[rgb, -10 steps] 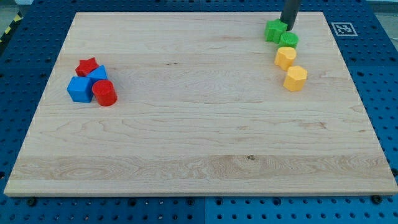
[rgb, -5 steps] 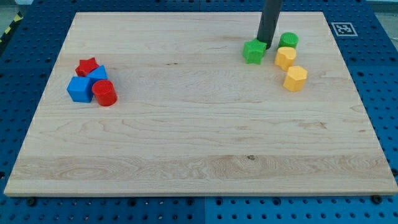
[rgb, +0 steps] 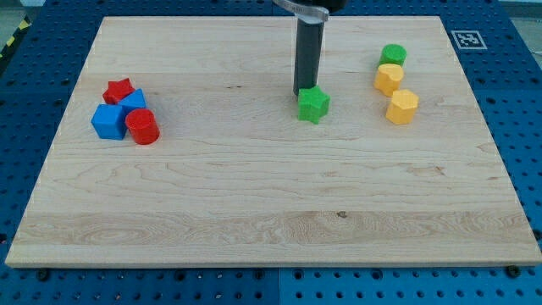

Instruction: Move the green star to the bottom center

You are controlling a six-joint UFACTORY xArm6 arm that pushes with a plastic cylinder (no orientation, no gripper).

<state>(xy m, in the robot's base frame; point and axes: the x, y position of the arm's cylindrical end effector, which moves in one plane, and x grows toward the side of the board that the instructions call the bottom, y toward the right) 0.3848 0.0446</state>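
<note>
The rod's tip (rgb: 304, 91) sits touching the far-left edge of the green star (rgb: 313, 104), so it can shove it nearer. No hand here; star's mid-table (rgb: 254, 212), slightly right.

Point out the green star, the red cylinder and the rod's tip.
green star (rgb: 314, 104), camera view, middle of its top face.
red cylinder (rgb: 142, 126), camera view, its upper face.
my tip (rgb: 302, 91), camera view, the rod's very end, at the star's upper-left edge.
</note>
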